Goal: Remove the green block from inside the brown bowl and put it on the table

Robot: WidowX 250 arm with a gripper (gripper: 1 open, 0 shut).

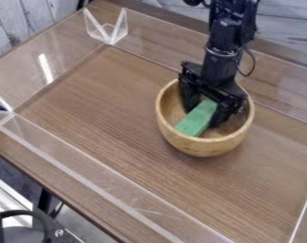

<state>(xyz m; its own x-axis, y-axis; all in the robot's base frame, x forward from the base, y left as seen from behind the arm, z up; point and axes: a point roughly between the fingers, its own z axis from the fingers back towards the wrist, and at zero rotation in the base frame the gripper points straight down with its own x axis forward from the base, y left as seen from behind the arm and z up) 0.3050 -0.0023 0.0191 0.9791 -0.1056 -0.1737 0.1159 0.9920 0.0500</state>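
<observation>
At the near edge, a low clear acrylic wall runs diagonally along the table, catching pale reflections. Below it, at the bottom left corner, dark cables and part of a frame show, too blurred to make out further. The tabletop itself is a wide brown wood-grain surface that stretches from the near left across to the far right, and most of it lies bare.

Further back and to the right of the middle sits the brown bowl, round, light tan, with thick walls and a smooth rounded rim. It rests flat on the table, well apart from the near wall. Inside it lies the green block, a bright-green bar tilted so that its near end points toward the lower left of the bowl's hollow and its far end rises toward the far right, leaning against the inner wall.

The gripper points straight down into the far half of the bowl. Its black fingers stand spread wide, one on either side of the block's far, upper end, straddling it; whether the fingertips touch the block cannot be told. The block is not lifted. The black arm rises upright from the gripper to the top edge of the view.

In the far left corner, two clear wall panels meet at an angle.
</observation>
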